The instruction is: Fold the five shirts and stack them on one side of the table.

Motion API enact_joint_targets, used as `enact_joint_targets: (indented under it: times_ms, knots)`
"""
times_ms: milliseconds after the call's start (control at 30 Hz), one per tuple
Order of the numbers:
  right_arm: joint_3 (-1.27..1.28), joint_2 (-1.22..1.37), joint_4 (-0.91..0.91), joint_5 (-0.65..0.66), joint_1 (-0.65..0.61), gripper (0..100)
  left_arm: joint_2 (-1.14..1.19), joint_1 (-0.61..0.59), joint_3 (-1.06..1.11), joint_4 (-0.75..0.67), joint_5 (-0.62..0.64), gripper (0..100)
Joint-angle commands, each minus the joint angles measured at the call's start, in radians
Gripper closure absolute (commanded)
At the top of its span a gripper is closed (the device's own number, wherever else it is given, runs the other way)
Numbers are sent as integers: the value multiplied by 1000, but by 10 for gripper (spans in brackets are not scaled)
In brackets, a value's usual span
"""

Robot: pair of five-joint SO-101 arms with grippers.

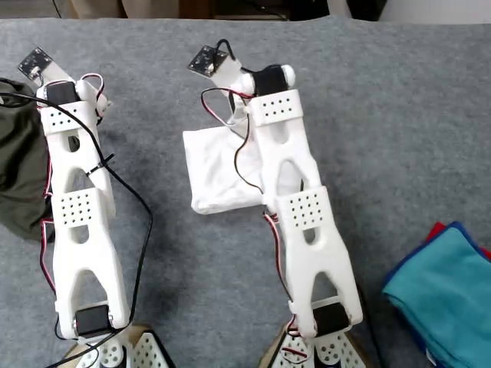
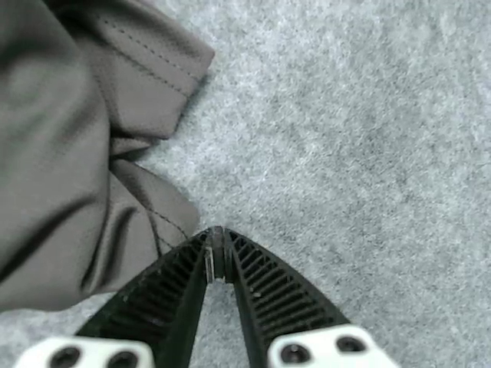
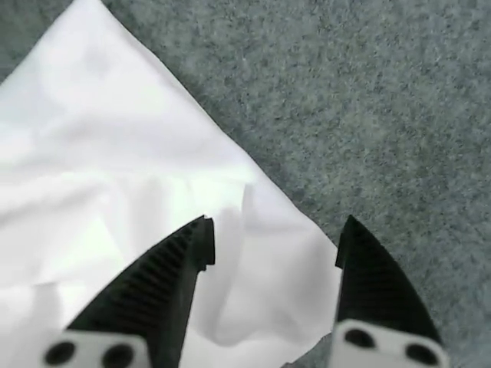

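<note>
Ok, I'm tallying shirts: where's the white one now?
In the high view the white shirt lies mid-table, partly under the right arm; the open right hand is over its edge.

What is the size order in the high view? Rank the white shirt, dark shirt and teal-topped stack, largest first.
1. teal-topped stack, though the frame edge cuts it.
2-3. white shirt and dark shirt look alike: the right arm hides part of the white, the edge cuts the dark.

No legible text or markings anywhere.
</note>
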Motion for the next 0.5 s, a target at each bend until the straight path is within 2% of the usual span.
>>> enact_joint_targets:
  times_ms: [0,333,467]
  knots:
    - [22,-5,8,-8,-28,742,-12,9,-46,-15,-8,978]
    - [102,-5,-35,0,-47,747,-12,11,-46,-15,-9,978]
    - [102,-5,-37,0,-44,865,-12,11,-46,-15,-9,978]
